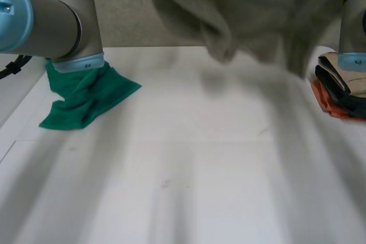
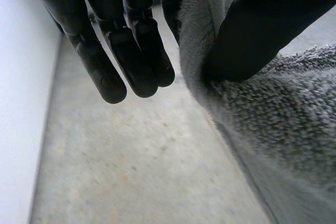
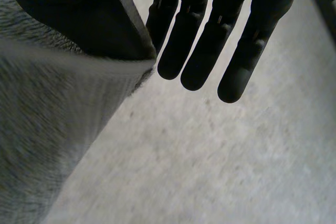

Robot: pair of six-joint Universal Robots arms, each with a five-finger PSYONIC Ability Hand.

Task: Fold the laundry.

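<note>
The grey towel (image 1: 251, 10) hung in the air above the far part of the tabletop (image 1: 189, 158). The left robot hand (image 2: 131, 51) pinched its edge between thumb and straight fingers, and the right robot hand (image 3: 210, 40) did likewise. Below the towel lay a green cloth (image 1: 86, 98) on the left and a folded stack (image 1: 340, 87) on the right. To spread it well, both pinches probably needed to be level and taut, with the hem lowered onto the bare surface between those two

Table (image 1: 183, 187) middle and near side free: wide lane. Green cloth (image 1: 86, 98) crumpled far left by left arm (image 1: 51, 21). Folded stack (image 1: 340, 92) at right edge by right arm (image 1: 354, 21). Grey towel (image 1: 251, 15) hanging over far middle blocks that side.
</note>
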